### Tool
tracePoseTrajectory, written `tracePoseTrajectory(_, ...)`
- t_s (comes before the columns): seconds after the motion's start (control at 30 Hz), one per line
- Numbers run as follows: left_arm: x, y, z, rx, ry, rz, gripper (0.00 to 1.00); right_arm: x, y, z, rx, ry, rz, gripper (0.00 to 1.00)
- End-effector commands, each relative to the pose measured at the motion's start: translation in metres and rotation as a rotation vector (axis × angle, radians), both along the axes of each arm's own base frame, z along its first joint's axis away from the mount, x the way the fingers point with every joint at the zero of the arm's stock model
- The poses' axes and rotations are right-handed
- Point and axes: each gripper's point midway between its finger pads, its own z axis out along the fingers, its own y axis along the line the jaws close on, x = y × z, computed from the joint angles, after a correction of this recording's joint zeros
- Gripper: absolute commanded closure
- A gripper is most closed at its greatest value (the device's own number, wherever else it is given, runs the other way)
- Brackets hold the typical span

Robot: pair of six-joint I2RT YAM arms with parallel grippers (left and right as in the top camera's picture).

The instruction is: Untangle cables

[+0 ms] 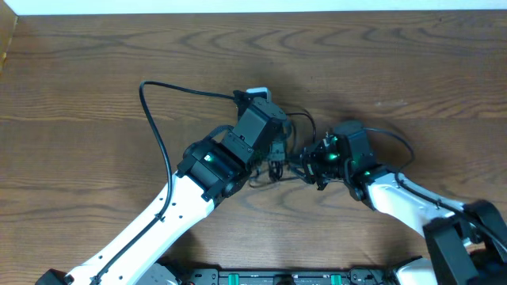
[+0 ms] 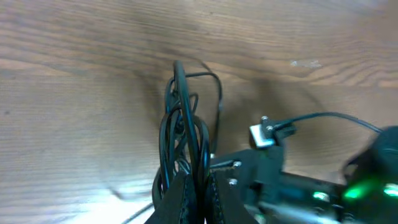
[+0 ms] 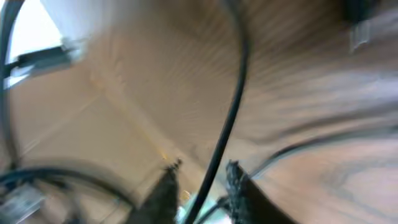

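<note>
The cables (image 1: 289, 150) are a small tangle of thin black cords lying between the two grippers at the table's middle. My left gripper (image 2: 199, 180) is shut on several black loops (image 2: 183, 121) that stand up from its tips. In the overhead view it (image 1: 276, 162) points right into the tangle. My right gripper (image 1: 310, 162) faces it from the right. Its fingers (image 3: 239, 186) stand apart, and one black cord (image 3: 231, 106) runs between them without being pinched. A silver plug end (image 2: 264, 134) lies next to the right gripper.
A long black cord (image 1: 154, 119) arcs away to the left of the left wrist and back over that arm. The wooden table (image 1: 396, 63) stretches on all sides; its far edge (image 1: 253, 13) meets a white strip.
</note>
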Motion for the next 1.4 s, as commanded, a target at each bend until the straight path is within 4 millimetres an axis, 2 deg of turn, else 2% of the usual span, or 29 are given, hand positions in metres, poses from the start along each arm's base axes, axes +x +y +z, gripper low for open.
tracePoseTrajectory(0.0,0.0,-0.012,0.015,-0.085,-0.011,-0.022,0.93,0.009,-0.011,-0.014,-0.069,-0.022,-0.038,0.99)
tracePoseTrajectory(0.17,0.0,-0.013,0.016,-0.088,-0.013,-0.024,0.93,0.025,-0.022,-0.008,-0.121,-0.211,0.034,0.99)
tracePoseTrajectory(0.3,0.001,-0.011,0.016,-0.066,-0.029,-0.039,0.92,0.036,-0.039,-0.003,-0.137,-0.289,0.055,0.99)
tracePoseTrajectory(0.43,0.005,-0.006,0.016,-0.023,-0.056,-0.035,0.93,0.048,-0.068,0.008,-0.158,-0.384,0.058,0.99)
tracePoseTrajectory(0.5,0.01,0.0,0.016,0.002,-0.077,-0.004,0.93,0.053,-0.088,0.011,-0.204,-0.426,0.047,0.99)
tracePoseTrajectory(0.57,0.013,0.004,0.018,0.014,-0.093,0.015,0.93,0.057,-0.102,0.025,-0.232,-0.547,0.096,0.99)
tracePoseTrajectory(0.63,0.015,0.002,0.02,0.001,-0.1,0.019,0.92,0.051,-0.097,0.046,-0.198,-0.712,0.216,0.94)
tracePoseTrajectory(0.67,0.016,0.001,0.02,-0.008,-0.1,0.027,0.92,0.043,-0.089,0.056,-0.178,-0.819,0.308,0.84)
tracePoseTrajectory(0.7,0.016,0.0,0.021,-0.023,-0.094,0.034,0.92,0.035,-0.082,0.062,-0.165,-0.902,0.39,0.7)
tracePoseTrajectory(0.77,0.013,-0.004,0.019,-0.054,-0.07,0.03,0.92,0.019,-0.073,0.061,-0.191,-1.01,0.525,0.59)
tracePoseTrajectory(0.9,0.001,-0.014,0.015,-0.138,0.03,-0.046,0.93,-0.001,-0.061,0.052,-0.225,-1.121,0.697,0.51)
tracePoseTrajectory(1.07,0.0,0.003,0.01,-0.252,0.178,-0.049,0.93,-0.01,-0.055,0.048,-0.229,-1.169,0.772,0.47)
tracePoseTrajectory(1.13,0.004,0.014,0.009,-0.283,0.211,-0.032,0.92,-0.015,-0.05,0.055,-0.175,-1.192,0.777,0.46)
tracePoseTrajectory(1.2,0.007,0.016,0.012,-0.315,0.219,-0.034,0.93,-0.021,-0.046,0.062,-0.111,-1.209,0.78,0.45)
tracePoseTrajectory(1.27,0.008,0.015,0.015,-0.327,0.208,-0.05,0.92,-0.022,-0.044,0.066,-0.065,-1.141,0.736,0.61)
tracePoseTrajectory(1.33,0.009,0.014,0.016,-0.324,0.193,-0.068,0.93,-0.029,-0.04,0.074,0.044,-1.037,0.688,0.63)
tracePoseTrajectory(1.37,0.009,0.013,0.017,-0.329,0.196,-0.073,0.92,-0.037,-0.036,0.082,0.106,-1.069,0.712,0.62)
